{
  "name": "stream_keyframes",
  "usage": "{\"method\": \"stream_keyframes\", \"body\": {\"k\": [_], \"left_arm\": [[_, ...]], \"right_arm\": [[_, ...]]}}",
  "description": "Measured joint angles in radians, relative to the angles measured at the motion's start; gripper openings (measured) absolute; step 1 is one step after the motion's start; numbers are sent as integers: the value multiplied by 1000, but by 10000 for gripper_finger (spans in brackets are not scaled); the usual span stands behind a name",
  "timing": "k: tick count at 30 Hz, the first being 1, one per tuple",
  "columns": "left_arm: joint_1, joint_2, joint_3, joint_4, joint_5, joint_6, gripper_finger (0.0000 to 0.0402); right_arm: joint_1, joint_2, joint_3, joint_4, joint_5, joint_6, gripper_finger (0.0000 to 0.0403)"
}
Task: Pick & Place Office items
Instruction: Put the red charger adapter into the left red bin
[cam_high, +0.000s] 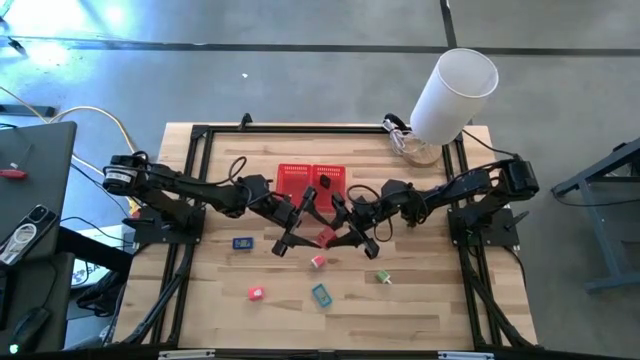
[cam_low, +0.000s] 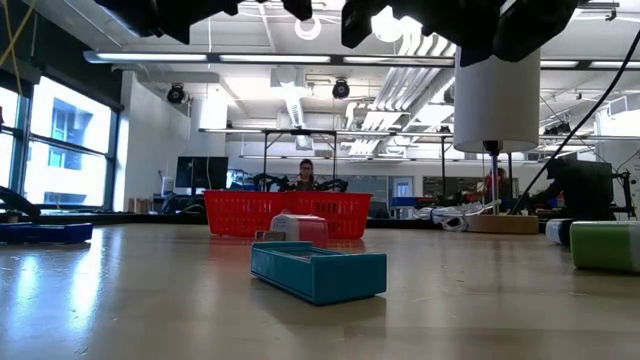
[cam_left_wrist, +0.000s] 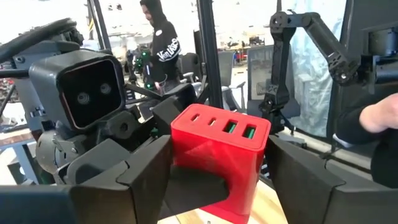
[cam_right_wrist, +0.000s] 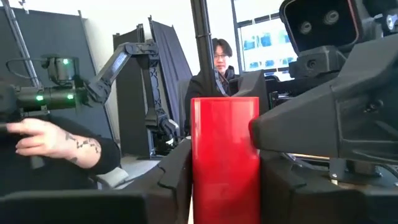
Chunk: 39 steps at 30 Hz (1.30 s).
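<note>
A red block with a row of slots in one end is held above the table's middle between both grippers. My left gripper comes from the left and my right gripper from the right; the right is closing on it and the left is letting go. On the table lie a dark blue item, a pale pink one, a red-pink one, a teal one and a green one. A black item sits in the red mesh basket. My left gripper is letting go of the red block at two opposite sides, coming level from the table's left. The block is lifted clear, its slotted end up. My right gripper pinches the same block by its sides, coming level from the right; one left finger lies against the block beside it.
The red basket stands just beyond the grippers. A big white cylinder stands at the far right corner. In the low view the teal item is nearest, the pale pink one behind it. People are in the room beyond.
</note>
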Motion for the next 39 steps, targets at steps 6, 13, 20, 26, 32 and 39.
{"method": "stream_keyframes", "body": {"k": [6,13,20,26,32,39], "left_arm": [[0,0,0,5,-9,-21,247],[2,-31,0,-52,-26,-89,249],[3,-217,0,-327,-168,-83,249],[10,-287,5,-459,-443,-206,249],[6,-272,2,-544,-499,-339,249],[-4,-273,2,-546,-377,-292,249]], "right_arm": [[0,0,0,-15,-7,-17,106],[0,0,0,-26,12,-22,106],[-1,0,1,-53,86,-40,106],[28,-30,-3,-199,226,-162,106],[84,-37,-2,-247,484,-307,106],[125,-55,-3,-380,681,-345,106]]}}
